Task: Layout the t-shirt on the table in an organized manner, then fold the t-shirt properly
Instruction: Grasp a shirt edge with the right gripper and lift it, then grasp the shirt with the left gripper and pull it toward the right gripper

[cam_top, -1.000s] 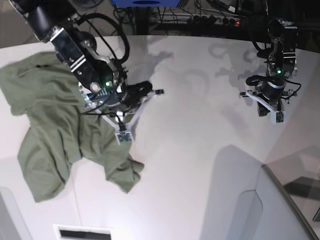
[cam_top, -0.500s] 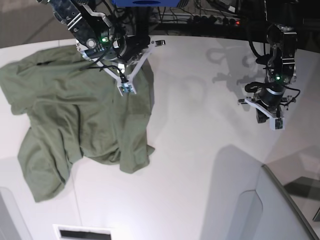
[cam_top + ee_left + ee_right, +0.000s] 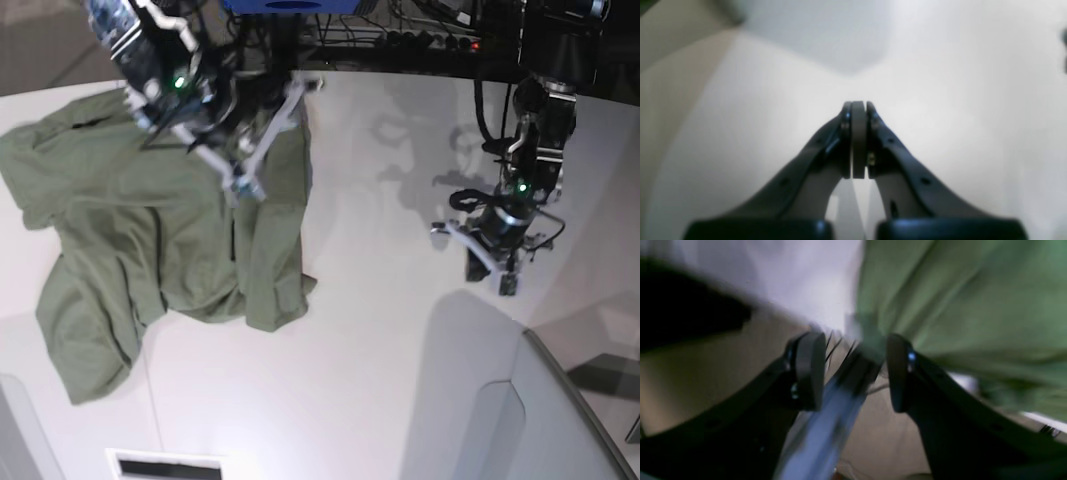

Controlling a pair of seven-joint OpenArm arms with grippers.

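White table [image 3: 360, 330], smooth, curved far edge, arm shadows across it. Dark clutter and cables behind. T-shirt [image 3: 150, 250] crumpled over the table's left half in base view. Right gripper [image 3: 855, 373]: jaws parted, blurred, nothing clamped between them, green cloth just beyond. Left gripper [image 3: 858, 110]: pads pressed together, empty, above bare table.

Overhead base view of table [image 3: 380, 380]; two close wrist views along fingers [image 3: 858, 140].
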